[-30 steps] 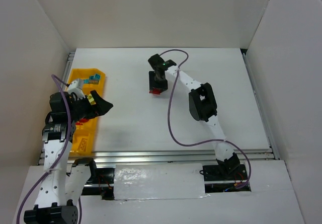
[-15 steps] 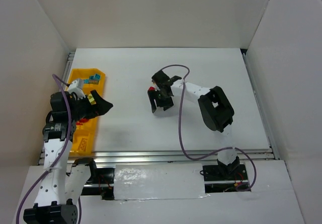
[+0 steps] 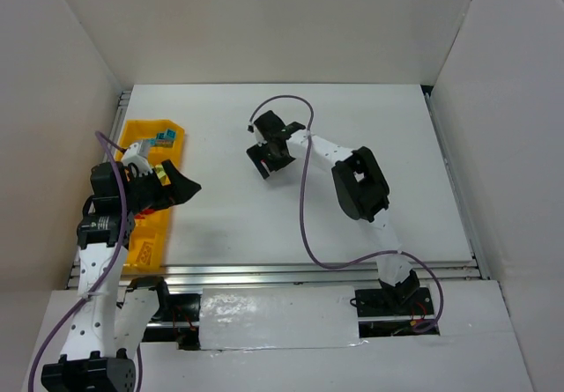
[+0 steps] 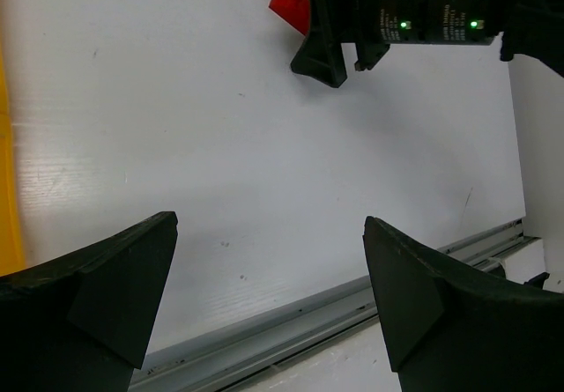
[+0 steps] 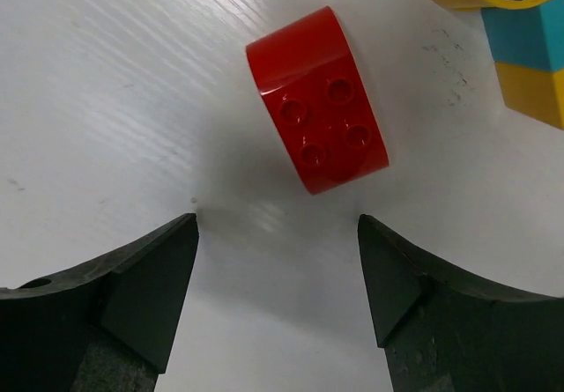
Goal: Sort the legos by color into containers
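Honestly, looks a bit dicey. Got the right gripper (image 5: 278,226) spread and pinching nothing, out in the middle, with 1 red brick (image 5: 317,101) lying loose just past the tips. Got the left gripper (image 4: 269,295) wide open and empty too, over by the tray (image 3: 145,249) at the left edge. Could easily shove the brick instead of straddling it, given that skewed angle. Might also snag the yellow-teal clump (image 5: 520,48) just beside it on closing.
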Tool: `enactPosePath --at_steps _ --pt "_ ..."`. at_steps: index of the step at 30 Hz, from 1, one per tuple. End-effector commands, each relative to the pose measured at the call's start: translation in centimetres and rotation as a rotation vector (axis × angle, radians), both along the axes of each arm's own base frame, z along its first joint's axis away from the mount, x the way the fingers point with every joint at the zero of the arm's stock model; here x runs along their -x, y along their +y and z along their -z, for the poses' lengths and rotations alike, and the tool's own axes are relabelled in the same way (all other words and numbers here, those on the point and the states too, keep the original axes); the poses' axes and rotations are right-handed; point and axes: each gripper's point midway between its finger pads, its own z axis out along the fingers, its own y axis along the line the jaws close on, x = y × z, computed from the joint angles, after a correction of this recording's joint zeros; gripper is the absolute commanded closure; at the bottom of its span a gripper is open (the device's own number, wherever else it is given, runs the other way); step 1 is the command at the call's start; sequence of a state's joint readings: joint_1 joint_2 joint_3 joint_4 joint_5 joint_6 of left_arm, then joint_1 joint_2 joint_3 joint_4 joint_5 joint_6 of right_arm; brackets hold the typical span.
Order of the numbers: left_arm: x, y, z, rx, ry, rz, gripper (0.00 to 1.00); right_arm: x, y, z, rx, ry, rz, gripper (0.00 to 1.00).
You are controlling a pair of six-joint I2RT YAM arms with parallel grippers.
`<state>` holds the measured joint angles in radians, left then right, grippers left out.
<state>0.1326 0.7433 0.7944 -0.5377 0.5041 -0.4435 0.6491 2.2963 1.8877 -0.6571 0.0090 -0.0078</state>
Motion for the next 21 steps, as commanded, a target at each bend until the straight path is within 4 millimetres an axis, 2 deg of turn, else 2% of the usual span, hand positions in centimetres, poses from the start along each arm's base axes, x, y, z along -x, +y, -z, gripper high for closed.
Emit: enactPosePath --at_steps 1,8,9,10,12,16,17,19,21 --pt "-0.4 -0.7 -0.9 -0.004 -0.064 0.058 0.00 -2.2 -0.4 -0.1 0.065 -0.079 -0.047 0.20" --pt "-0.2 -1.0 -1.1 -0.003 -0.076 0.073 0.00 -3.7 0.7 -1.0 0.050 -0.137 -0.135 0.20" --pt "-0.2 -1.1 -1.1 -0.003 -0.077 0.076 0.01 -3.9 0.7 -1.0 0.046 -0.133 -0.142 0.20" --pt "-0.2 -1.1 -1.1 -0.002 -0.074 0.077 0.00 -3.6 0.5 0.0 0.063 -0.103 -0.161 0.20" --pt "-0.2 -1.2 -1.0 -0.001 -0.071 0.082 0.00 -4.0 1.1 -0.4 0.034 -0.090 -0.185 0.20" --pt "-0.2 -1.4 -0.9 0.003 -0.067 0.090 0.01 -4.2 0.7 0.3 0.020 -0.040 -0.235 0.20" --pt "-0.2 -1.4 -0.9 0.003 -0.067 0.093 0.01 -4.5 0.9 -0.2 0.013 -0.046 -0.247 0.20" --pt "-0.2 -1.5 -0.8 0.005 -0.066 0.097 0.01 -3.9 0.8 0.5 0.004 -0.002 -0.276 0.20" --pt "-0.2 -1.6 -0.7 0.004 -0.065 0.101 0.00 -3.7 0.9 0.5 -0.008 0.021 -0.289 0.32"
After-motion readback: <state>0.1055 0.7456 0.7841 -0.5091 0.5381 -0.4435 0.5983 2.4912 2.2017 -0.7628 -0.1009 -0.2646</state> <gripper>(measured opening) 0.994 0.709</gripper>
